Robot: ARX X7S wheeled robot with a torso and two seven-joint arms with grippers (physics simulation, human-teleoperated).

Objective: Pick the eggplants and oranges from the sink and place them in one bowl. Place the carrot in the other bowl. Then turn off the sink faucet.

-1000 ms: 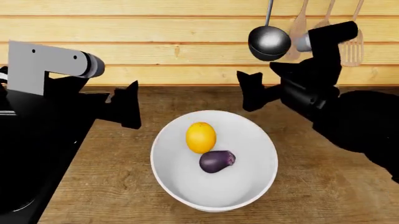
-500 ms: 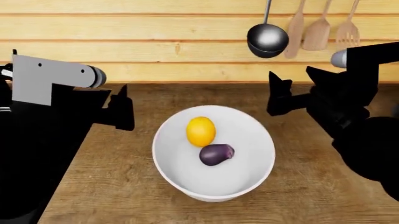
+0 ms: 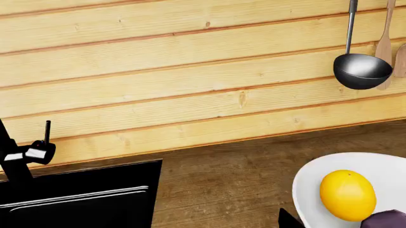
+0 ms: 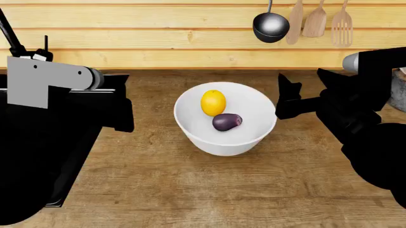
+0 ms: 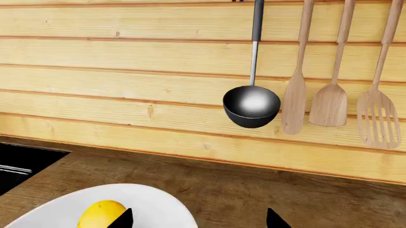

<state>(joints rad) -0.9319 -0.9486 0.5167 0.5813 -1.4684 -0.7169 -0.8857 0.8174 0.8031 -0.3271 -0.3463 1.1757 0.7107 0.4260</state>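
Facing a plank wall hung with a ladle and wooden spatulas, above a wooden counter. Finding the orange and the eggplant lying just beside each other, perhaps touching, inside the white bowl. Not seeing the carrot anywhere.

Judging both pieces as light, firm, smooth-skinned and likely to roll, so gripping across the widest middle and not squeezing hard. Reading the orange's long axis as running from the robot toward the wall, and the eggplant's as lying crosswise, stem end pointing toward the right arm.

Hovering the right gripper beside the bowl, fingertips spread wide, carrying nothing. Showing only one tip of the left gripper, so not telling its opening.

Noting the sink and faucet, its thin lever pointing upward, awaiting a light push.
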